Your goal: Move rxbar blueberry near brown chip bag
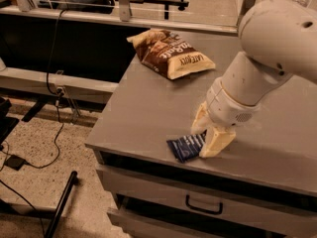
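So the gripper (203, 140) is down at the tabletop near the front edge of the grey table (143, 108), hanging off that big white arm (257, 73), which comes in from the upper right. Its two cream fingers (216, 142) are parted, one on the far side and one on the near side. The rxbar blueberry (184, 148) has its right end poked into the gap between them. The near finger looks like it's right up against the wrapper, and I'd call it the start of a pinch. The jaws read as closing on the bar, not spread.

The bar is lying flat on the table, with most of its navy wrapper sticking out to the left of the gripper. It's angled a bit, so its left corner points toward the table's front edge.

The brown chip bag (171, 53) is well away from the gripper, up and to the left of it, toward the back of the table. It's lying on its back with the dark brown front and white lettering facing up and the tan ends showing. Plenty of bare grey surface sits between the bag and the bar.

Directly below the gripper, under the table edge, is a drawer front with a black handle (204, 206). Way off to the gripper's left, a black cable (55, 133) trails down onto the speckled floor (34, 143).
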Tool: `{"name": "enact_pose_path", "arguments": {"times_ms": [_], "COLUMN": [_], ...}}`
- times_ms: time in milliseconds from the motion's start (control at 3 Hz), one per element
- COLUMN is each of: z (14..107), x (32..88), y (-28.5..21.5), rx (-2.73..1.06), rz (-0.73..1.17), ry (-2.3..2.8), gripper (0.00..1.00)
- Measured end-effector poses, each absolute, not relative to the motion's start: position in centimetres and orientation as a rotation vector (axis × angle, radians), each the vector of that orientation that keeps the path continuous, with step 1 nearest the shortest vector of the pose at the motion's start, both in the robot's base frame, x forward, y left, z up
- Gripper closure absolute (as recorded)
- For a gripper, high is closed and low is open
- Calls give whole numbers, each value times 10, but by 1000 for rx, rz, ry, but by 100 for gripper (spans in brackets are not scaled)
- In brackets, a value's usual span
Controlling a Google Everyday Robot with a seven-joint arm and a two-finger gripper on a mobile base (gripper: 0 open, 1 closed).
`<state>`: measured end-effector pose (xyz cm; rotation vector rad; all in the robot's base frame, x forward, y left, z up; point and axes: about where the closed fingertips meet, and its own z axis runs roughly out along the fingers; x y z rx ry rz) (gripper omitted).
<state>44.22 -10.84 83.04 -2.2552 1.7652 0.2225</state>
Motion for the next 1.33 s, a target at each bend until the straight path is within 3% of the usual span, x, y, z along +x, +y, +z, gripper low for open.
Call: {"name": "enact_pose_path", "arguments": {"times_ms": [333,1000,1333], "z": [832,837,858], "x": [442,444,475], "y": [-108,-101,-109], "rx": [-2255,-2275,-2231], "rz": [222,198,109], "ry": [1765,1773,1773], "gripper": [100,100,100]}}
